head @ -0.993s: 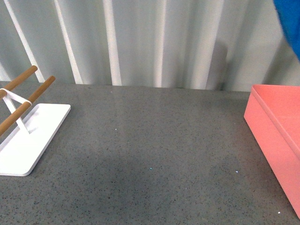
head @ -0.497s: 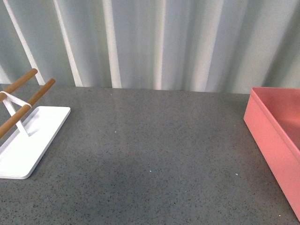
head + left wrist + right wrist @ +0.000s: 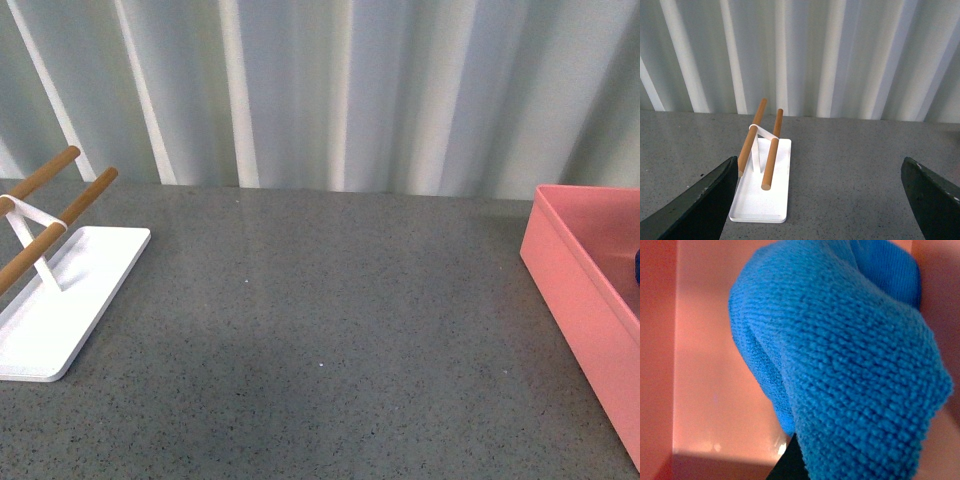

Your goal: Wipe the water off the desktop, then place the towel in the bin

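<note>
Starting on the left, a white rack with two wooden rods sits on the desktop. It has no part in this job, and it stands off to the side, well away from the bin. The left wrist view shows the same rack from above. The left gripper hangs over the desktop with its two dark fingers spread wide and nothing between them. My guess is that it waits there so it stays out of the way.

The middle of the desktop is bare, grey and speckled. I see no shiny wet spot on it, so the wiping looks done.

On the right sits the pink bin, with its open top facing up so things can drop in. A tiny bit of blue shows inside it in the front view.

The right wrist view is almost filled by the blue towel. It is bunched up and hangs down, with the pink floor and walls of the bin behind it. So the towel is over or just inside the bin. The right gripper's fingers still grip the cloth. Opening up should let it fall in.
</note>
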